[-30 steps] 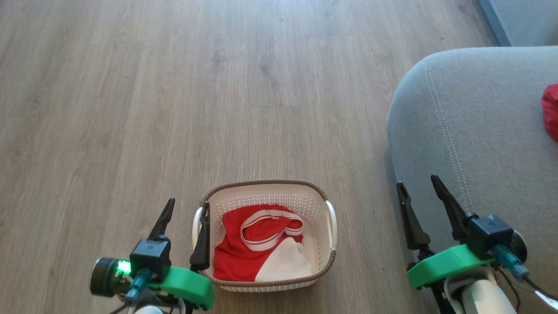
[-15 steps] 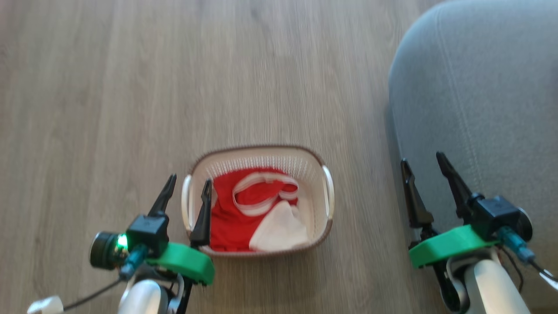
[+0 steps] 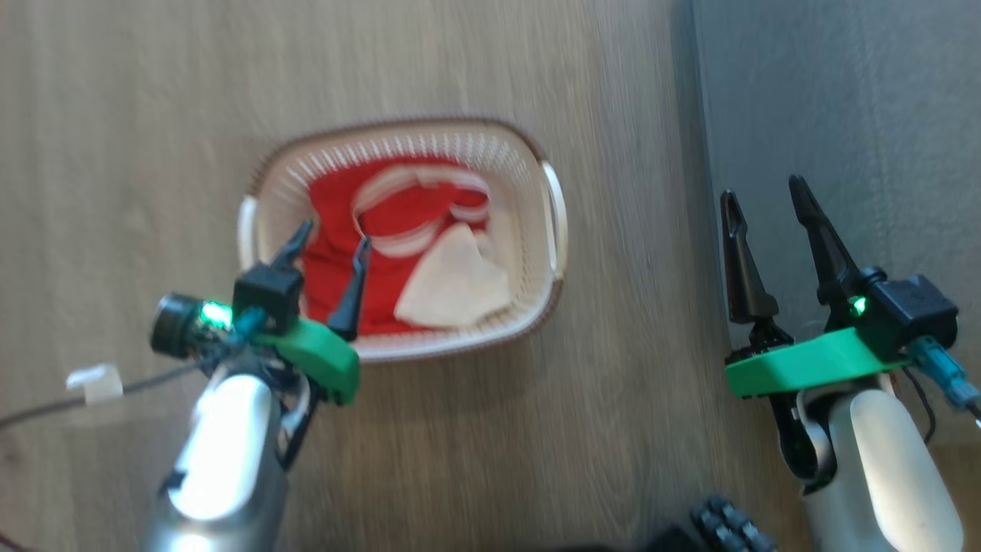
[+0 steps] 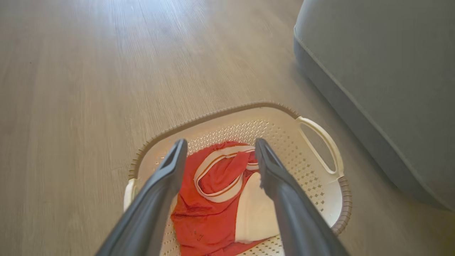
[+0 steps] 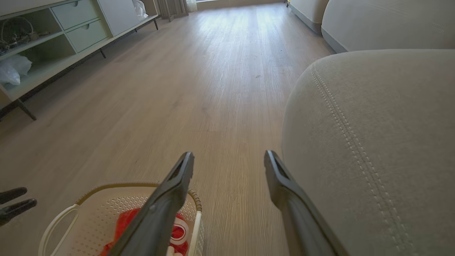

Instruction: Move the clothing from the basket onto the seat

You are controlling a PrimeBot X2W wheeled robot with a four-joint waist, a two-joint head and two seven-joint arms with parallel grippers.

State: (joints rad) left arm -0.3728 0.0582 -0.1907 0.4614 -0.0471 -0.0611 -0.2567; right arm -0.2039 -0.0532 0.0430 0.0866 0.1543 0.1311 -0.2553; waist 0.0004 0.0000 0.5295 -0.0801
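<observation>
While poised with the left claw above the red clothing, grips nothing: fingers spread wide, empty. Shows that clothing heaped inside the white perforated basket on the wooden floor, upper centre of the head view. Holds the right claw likewise wide open and empty, at the grey seat's edge, right of frame.

a pale wood-look plank floor is stretching away across the room, with daylight glaring on its far end. along the left side of the right wrist view, a long low cabinet is standing on thin dark legs, two shut drawers sitting beside open shelves. a crumpled white bag is lying on the lower shelf.
</observation>
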